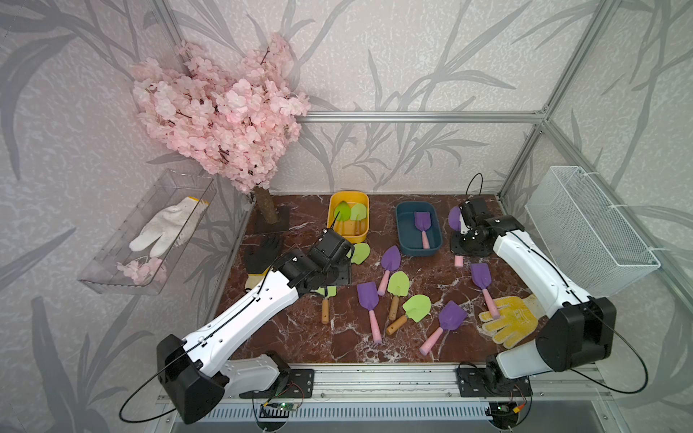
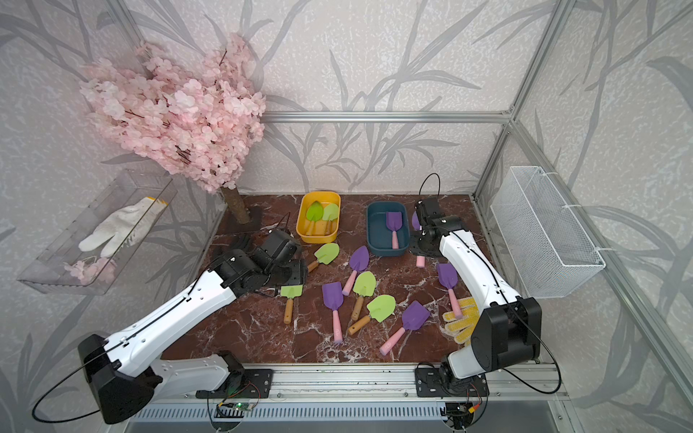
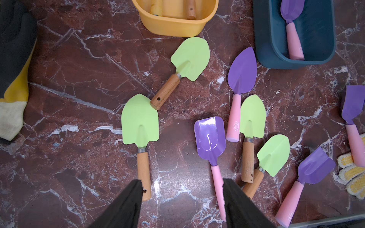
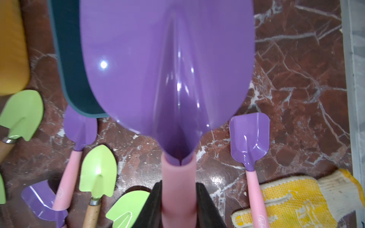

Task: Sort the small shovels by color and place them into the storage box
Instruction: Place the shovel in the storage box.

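Observation:
The yellow storage box (image 1: 360,237) holds two green small shovels (image 1: 349,212). One purple shovel (image 1: 423,222) lies in the blue storage box (image 1: 403,240). Several green and purple shovels (image 1: 397,283) lie loose on the marble table. My right gripper (image 4: 178,183) is shut on the pink handle of a purple shovel (image 4: 167,69). That shovel hangs off the table just right of the blue box (image 4: 79,94). My left gripper (image 3: 182,180) is open above bare table. It sits between a green shovel's wooden handle (image 3: 143,173) and a purple shovel's pink handle (image 3: 217,183).
A yellow dotted glove (image 1: 510,320) lies at the front right, under one purple shovel's handle. A black glove (image 1: 262,255) lies at the left, partly behind my left arm. A pink blossom tree (image 1: 225,112) stands at the back left. A wire basket (image 1: 585,228) hangs on the right wall.

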`<state>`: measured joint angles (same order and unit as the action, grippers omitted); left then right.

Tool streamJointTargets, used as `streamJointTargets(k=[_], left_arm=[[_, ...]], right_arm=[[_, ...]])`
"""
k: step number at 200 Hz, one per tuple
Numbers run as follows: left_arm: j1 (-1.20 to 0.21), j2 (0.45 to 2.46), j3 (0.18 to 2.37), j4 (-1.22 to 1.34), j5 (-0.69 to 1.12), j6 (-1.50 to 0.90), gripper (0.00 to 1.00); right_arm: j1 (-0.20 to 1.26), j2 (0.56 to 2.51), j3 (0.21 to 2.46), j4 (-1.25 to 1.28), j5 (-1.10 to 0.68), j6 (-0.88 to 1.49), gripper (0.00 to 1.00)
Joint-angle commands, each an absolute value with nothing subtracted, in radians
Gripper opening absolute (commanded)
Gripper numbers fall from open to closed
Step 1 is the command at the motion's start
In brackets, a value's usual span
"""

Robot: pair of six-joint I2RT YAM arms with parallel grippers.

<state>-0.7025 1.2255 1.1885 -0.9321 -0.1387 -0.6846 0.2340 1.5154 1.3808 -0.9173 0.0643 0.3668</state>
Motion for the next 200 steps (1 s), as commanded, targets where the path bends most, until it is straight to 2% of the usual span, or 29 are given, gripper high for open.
streamJointTargets(k=[1,134,200], left_arm=[[-0.707,1.209,1.193,-0.931,-0.157,-0.689,0.68],[-0.707,1.213,1.198,-0.931,-0.159,-0.674,0.68],[-0.707,1.227,1.187,-0.911,-0.14,-0.683,0.68]], right_arm=[[0.247,1.572,1.457,-0.953,0.009,0.36,0.19],[0.32,2.061,1.927,-1.008,-0.024,0.379,0.19],[0.335,2.237,2.108,-1.065,-0.036,0.381,0.19]])
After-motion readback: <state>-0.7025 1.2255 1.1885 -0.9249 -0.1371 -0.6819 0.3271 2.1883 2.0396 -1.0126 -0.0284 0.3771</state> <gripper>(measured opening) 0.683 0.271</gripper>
